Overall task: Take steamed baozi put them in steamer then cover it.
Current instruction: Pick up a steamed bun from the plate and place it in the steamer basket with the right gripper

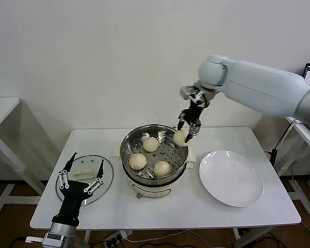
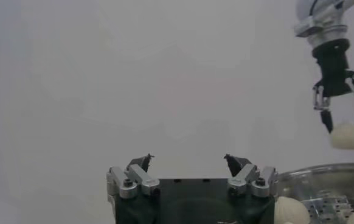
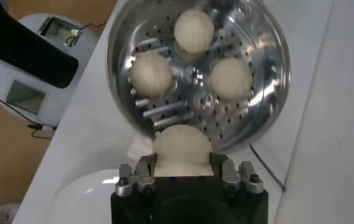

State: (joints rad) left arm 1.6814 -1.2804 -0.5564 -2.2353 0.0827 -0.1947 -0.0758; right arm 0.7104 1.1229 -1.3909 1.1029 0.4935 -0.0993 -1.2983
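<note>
1. Right hand grips a baozi, clamped between its fingers above the steamer's far right rim.
2. Three baozi lie on the perforated tray.
3. Left hand, fingers apart, hovers over the cover on the worktop.

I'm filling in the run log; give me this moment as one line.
right gripper: shut on fourth baozi, above steamer rim | three baozi on tray | left gripper: open, idle over cover | plate: empty
</note>
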